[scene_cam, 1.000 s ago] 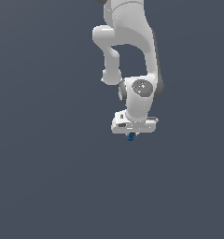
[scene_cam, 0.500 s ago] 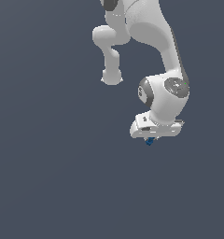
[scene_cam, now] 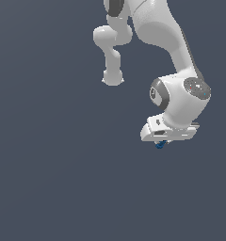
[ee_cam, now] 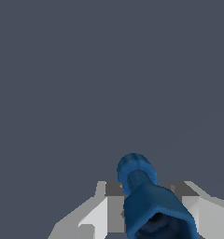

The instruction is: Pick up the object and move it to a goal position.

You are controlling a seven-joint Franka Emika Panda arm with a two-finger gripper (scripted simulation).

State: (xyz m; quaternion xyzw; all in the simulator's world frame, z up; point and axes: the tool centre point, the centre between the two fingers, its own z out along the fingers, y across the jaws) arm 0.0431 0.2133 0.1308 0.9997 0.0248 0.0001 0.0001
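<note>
The object, a tiny bright-blue plastic-looking thing (scene_cam: 159, 145), sits right under the white robot hand w/ two short fingers (the gripper) (scene_cam: 160, 142) in the exterior view. There it's just a small blue dot poking out below the hand, on the exterior view's right side, lower than the middle. Can't see its shape from there.

The wrist view shows way more. The blue object (ee_cam: 146, 196) has a round knob at the far end, a thin neck, then a wider flared part close to the camera. One white and grey finger (ee_cam: 107, 210) is on one side, another on the other side, both pressed up to the blue thing. So the gripper (ee_cam: 149, 210) is squeezed onto it, holding it.

The exterior view shows what the wrist view can't: the big white bendy arm (scene_cam: 178, 56) curving down from the top, w/ grey joints.

Behind everything is plain dark grey-blue background (scene_cam: 49, 179) in both views.
</note>
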